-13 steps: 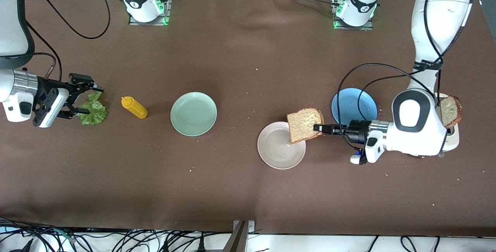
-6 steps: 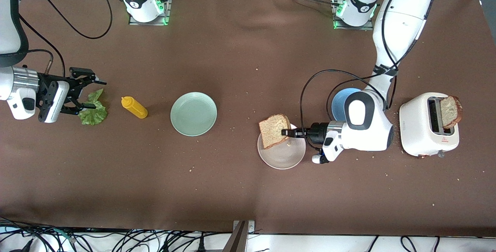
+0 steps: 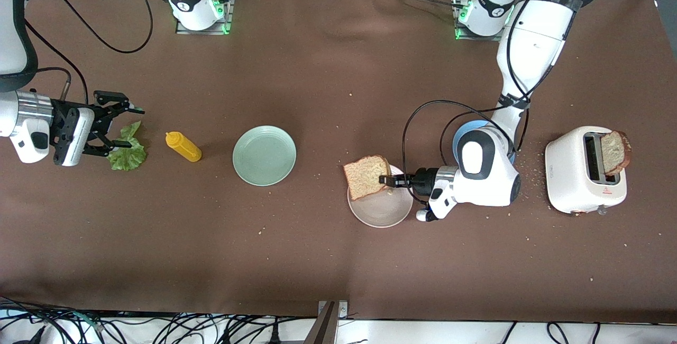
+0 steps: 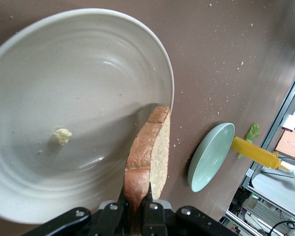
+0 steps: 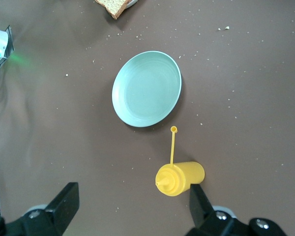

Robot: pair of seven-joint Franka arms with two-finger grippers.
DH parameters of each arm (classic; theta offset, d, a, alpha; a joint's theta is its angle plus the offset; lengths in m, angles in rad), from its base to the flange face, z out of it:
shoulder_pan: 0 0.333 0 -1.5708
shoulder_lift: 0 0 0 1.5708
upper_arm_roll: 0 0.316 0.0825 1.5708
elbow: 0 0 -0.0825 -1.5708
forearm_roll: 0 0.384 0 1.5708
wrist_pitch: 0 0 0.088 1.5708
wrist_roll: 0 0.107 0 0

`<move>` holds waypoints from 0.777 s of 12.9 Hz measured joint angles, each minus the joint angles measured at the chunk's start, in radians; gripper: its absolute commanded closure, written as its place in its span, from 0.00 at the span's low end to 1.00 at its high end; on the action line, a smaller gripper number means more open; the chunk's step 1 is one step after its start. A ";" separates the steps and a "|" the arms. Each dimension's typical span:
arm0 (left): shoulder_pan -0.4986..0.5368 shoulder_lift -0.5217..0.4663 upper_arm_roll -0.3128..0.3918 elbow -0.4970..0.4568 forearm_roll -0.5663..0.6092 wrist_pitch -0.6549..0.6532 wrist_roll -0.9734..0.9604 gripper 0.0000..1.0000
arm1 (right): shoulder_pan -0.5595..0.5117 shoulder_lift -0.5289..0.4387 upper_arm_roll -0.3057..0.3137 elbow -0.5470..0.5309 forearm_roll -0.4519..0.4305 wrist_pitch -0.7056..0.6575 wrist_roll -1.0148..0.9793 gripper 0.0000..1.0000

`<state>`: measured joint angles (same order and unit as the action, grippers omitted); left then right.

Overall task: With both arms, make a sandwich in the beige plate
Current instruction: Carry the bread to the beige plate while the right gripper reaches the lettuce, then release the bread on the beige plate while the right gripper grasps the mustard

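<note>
My left gripper (image 3: pixel 386 179) is shut on a brown bread slice (image 3: pixel 365 177), held face up over the rim of the beige plate (image 3: pixel 381 211). In the left wrist view the fingers (image 4: pixel 136 206) pinch the slice's crust (image 4: pixel 148 157), and its tip reaches the plate's rim (image 4: pixel 78 73). A small crumb lies in the plate. A second slice (image 3: pixel 613 151) stands in the toaster (image 3: pixel 568 174). My right gripper (image 3: pixel 119 127) is open beside and over the green lettuce leaf (image 3: pixel 127 152). It also shows open in the right wrist view (image 5: pixel 132 204), where the lettuce is hidden.
A yellow squeeze bottle (image 3: pixel 183 146) lies between the lettuce and the mint-green plate (image 3: pixel 264 154); both show in the right wrist view, the bottle (image 5: pixel 179 178) by my finger. A blue plate (image 3: pixel 459 140) is partly hidden under my left arm. Crumbs are scattered about.
My left arm carried the bread from beside the blue plate across the beige plate toward the right arm's end. The beige plate shifted slightly the same way. The right gripper barely moved.
</note>
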<state>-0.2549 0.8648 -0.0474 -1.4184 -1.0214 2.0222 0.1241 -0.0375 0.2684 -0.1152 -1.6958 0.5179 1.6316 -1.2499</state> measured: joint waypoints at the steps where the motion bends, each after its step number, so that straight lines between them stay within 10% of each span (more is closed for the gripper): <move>1: 0.000 0.004 0.006 0.000 0.000 0.002 0.000 0.25 | -0.005 0.005 -0.002 -0.002 0.027 0.000 -0.049 0.01; 5: 0.026 0.005 0.025 0.000 0.040 0.000 0.000 0.04 | -0.080 0.058 -0.005 -0.005 0.116 -0.051 -0.297 0.01; 10: 0.089 -0.006 0.029 0.003 0.070 -0.007 -0.001 0.01 | -0.195 0.208 -0.008 -0.010 0.231 -0.105 -0.653 0.01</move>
<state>-0.1657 0.8592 -0.0185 -1.4154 -0.9511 2.0152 0.1233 -0.2322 0.4767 -0.1229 -1.7054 0.7492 1.5266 -1.9028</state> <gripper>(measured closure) 0.004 0.004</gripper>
